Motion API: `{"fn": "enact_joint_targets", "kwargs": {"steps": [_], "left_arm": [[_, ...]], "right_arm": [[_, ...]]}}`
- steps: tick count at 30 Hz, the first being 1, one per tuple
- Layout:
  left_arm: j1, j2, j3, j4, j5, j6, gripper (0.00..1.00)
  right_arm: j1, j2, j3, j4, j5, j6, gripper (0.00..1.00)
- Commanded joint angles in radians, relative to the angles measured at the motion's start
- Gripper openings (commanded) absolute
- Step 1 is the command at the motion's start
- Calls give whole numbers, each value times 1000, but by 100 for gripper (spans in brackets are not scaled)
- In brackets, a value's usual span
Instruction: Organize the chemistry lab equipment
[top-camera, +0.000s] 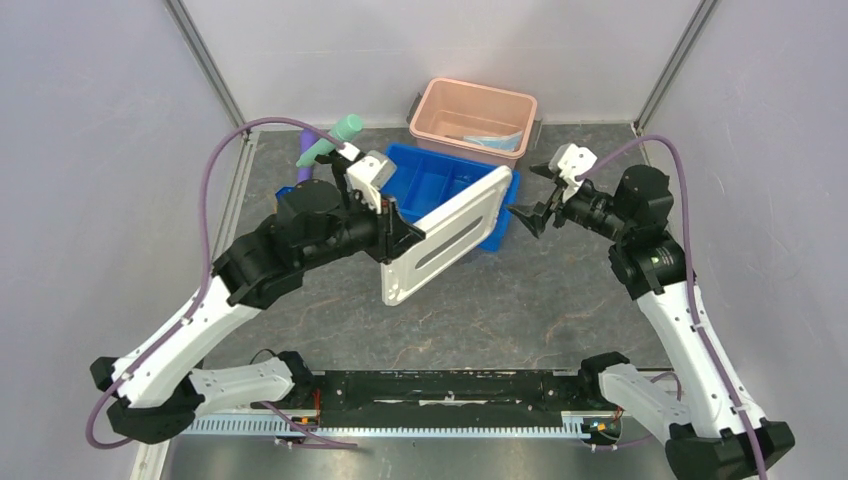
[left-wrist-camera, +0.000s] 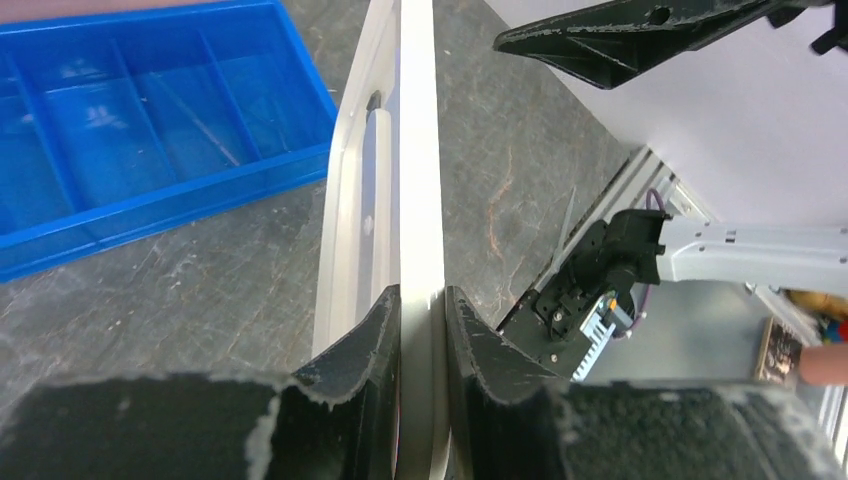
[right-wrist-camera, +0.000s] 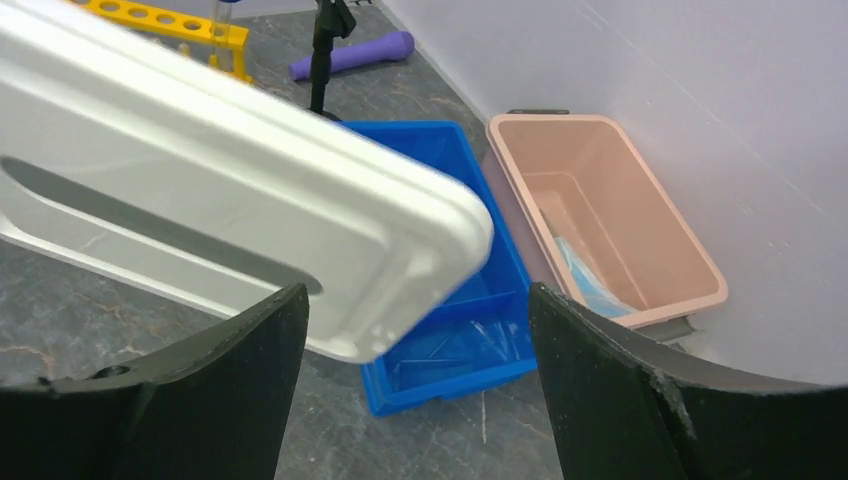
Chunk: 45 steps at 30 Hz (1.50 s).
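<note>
My left gripper (top-camera: 395, 228) (left-wrist-camera: 422, 295) is shut on the edge of a white lid (top-camera: 445, 235) (left-wrist-camera: 420, 150) (right-wrist-camera: 230, 180) and holds it tilted above the table. My right gripper (top-camera: 525, 217) (right-wrist-camera: 415, 295) is open just off the lid's far end, with nothing between its fingers. A mint-green tube (top-camera: 342, 132) and a purple tube (top-camera: 305, 150) (right-wrist-camera: 355, 55) lie at the back left. The yellow rack (right-wrist-camera: 160, 20) and black clamp stand (right-wrist-camera: 322, 50) show beyond the lid. A light-blue mask (top-camera: 495, 143) (right-wrist-camera: 590, 280) lies inside the pink bin.
A blue divided tray (top-camera: 430, 175) (left-wrist-camera: 150, 120) (right-wrist-camera: 470, 340) sits behind the lid, partly hidden by it. The pink bin (top-camera: 475, 115) (right-wrist-camera: 640, 190) stands uncovered at the back, close to the rear wall. Metal frame posts flank the table's far corners.
</note>
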<state>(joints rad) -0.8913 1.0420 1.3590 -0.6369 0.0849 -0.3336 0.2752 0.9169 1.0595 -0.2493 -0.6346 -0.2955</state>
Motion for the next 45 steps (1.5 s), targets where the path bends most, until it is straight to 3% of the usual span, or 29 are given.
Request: {"fn": "enact_joint_targets", "kwargs": {"steps": [1,4,9,17,19,23,28,35,39,45], "left_arm": [[8,-53,65,-21,-127,-142,2],[9,-76,62,-13,-125,-180,2],[12,-115,46,34,-44,-196,2],[11,-121,46,38,-1,-181,2],[12,-126,40,49,11,-176,2],[11,-139,7,92,47,-155,2],[12,-147,-10,115,86,-136,2],[11,-143,-26,149,89,-135,2],[12,-124,-26,124,33,-133,2],[26,-51,5,-26,-186,-144,6]], "right_arm": [[-102,32,-44,108,-217,-28,86],[-147,94,-49,159,-393,-4,85],[-162,199,-99,407,-622,197,84],[-177,297,-240,887,-683,478,85],[-177,340,-288,1177,-722,732,83],[-177,467,-376,2181,-719,1412,84],[-176,595,-290,2209,-717,1604,78],[-160,593,-318,2208,-727,1580,69],[-158,588,-314,2209,-721,1584,48],[-153,602,-283,2209,-710,1648,5]]}}
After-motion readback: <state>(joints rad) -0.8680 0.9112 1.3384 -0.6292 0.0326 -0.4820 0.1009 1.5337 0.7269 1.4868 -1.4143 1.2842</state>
